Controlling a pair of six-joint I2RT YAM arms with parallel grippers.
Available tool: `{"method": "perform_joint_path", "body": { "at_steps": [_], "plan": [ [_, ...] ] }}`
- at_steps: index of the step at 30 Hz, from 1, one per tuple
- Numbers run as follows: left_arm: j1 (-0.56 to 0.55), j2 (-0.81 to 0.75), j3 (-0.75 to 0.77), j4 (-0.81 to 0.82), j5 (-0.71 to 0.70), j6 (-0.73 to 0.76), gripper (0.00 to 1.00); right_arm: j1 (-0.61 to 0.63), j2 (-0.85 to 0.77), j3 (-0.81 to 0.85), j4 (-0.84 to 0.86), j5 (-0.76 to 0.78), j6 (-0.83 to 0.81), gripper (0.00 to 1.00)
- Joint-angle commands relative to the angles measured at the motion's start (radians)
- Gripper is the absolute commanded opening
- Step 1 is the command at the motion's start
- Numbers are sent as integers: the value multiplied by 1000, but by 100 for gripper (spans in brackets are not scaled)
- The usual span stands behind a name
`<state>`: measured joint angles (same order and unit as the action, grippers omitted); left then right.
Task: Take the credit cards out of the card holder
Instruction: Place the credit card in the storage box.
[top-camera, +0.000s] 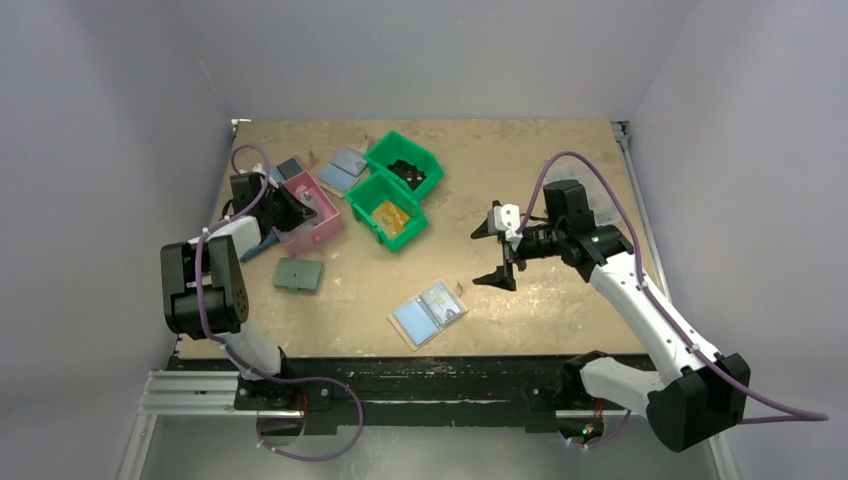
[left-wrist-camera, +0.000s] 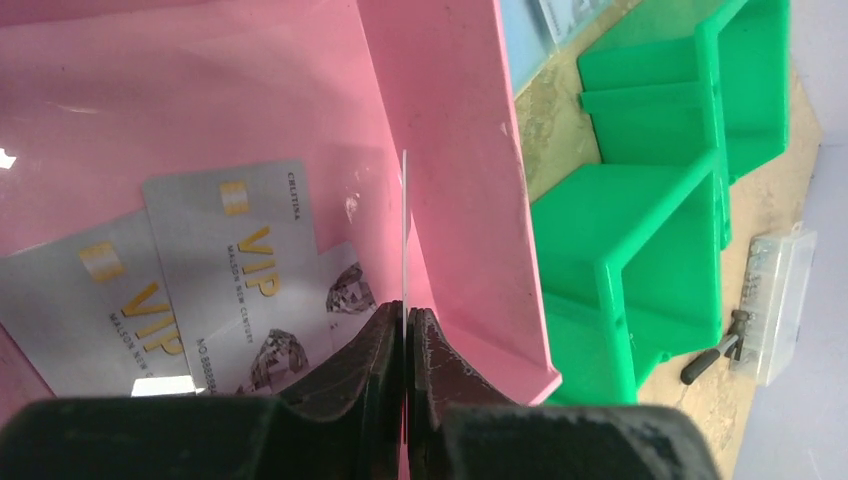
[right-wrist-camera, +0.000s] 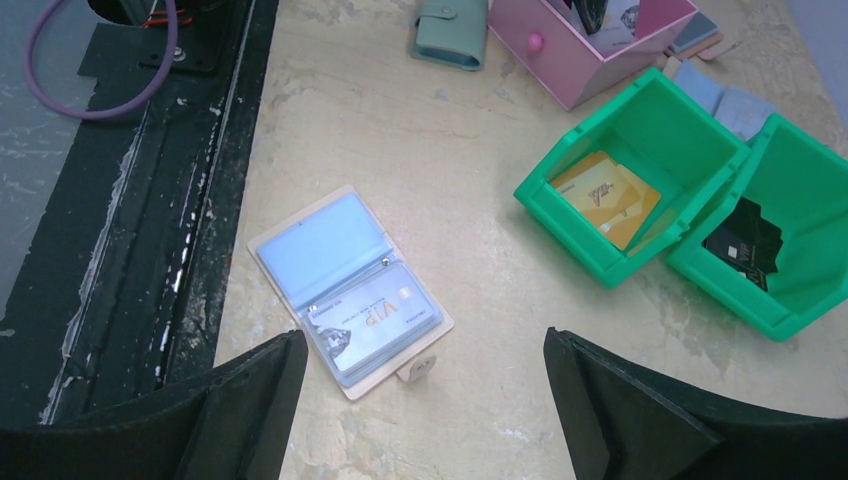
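Note:
The card holder (top-camera: 428, 312) lies open on the table near the front edge, beige outside, with a light-blue panel (right-wrist-camera: 320, 245) and a slot panel holding a silver VIP card (right-wrist-camera: 375, 318). My right gripper (right-wrist-camera: 424, 340) is open and empty, hovering above the table just right of the holder; it also shows in the top view (top-camera: 497, 255). My left gripper (left-wrist-camera: 405, 315) is inside the pink bin (left-wrist-camera: 450, 150) and is shut on a thin card (left-wrist-camera: 404, 230) seen edge-on. At least three silver VIP cards (left-wrist-camera: 230, 270) lie on the bin's floor.
Two green bins stand mid-table: one (top-camera: 392, 220) holds yellow-orange cards (right-wrist-camera: 605, 195), the other (top-camera: 405, 165) holds black cards (right-wrist-camera: 742, 245). A sage-green wallet (top-camera: 299, 274) lies left of the holder. Blue wallets (top-camera: 345, 168) lie behind the pink bin.

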<state>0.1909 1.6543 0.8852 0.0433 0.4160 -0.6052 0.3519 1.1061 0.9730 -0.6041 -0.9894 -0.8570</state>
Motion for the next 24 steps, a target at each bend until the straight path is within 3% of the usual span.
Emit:
{"method": "perform_joint_path", "body": {
  "at_steps": [1,4,7,12,15,17,19,22,24],
  "plan": [
    [10,33,86,-4,5,34,14,-5,3,-6,15,-24,-11,99],
    [10,16,118,-80,-74,52,35,-5,4,-7,13,-23,-11,99],
    [11,-35,143,-144,-173,72,48,-5,6,-7,13,-25,-13,99],
    [13,-156,163,-232,-325,99,52,-5,8,-8,12,-22,-14,99],
    [12,-273,140,-241,-345,110,56,-6,9,-10,14,-17,-14,99],
    [12,-358,108,-236,-332,85,72,-7,12,-12,20,-20,-2,99],
    [13,-436,61,-228,-294,20,97,-7,18,-19,40,-26,32,99],
    [14,-508,-4,-200,-103,-19,99,-8,39,-30,94,-38,156,99],
    [15,-529,-44,-193,32,-60,98,-8,59,-31,70,-73,132,99]
  ]
}}
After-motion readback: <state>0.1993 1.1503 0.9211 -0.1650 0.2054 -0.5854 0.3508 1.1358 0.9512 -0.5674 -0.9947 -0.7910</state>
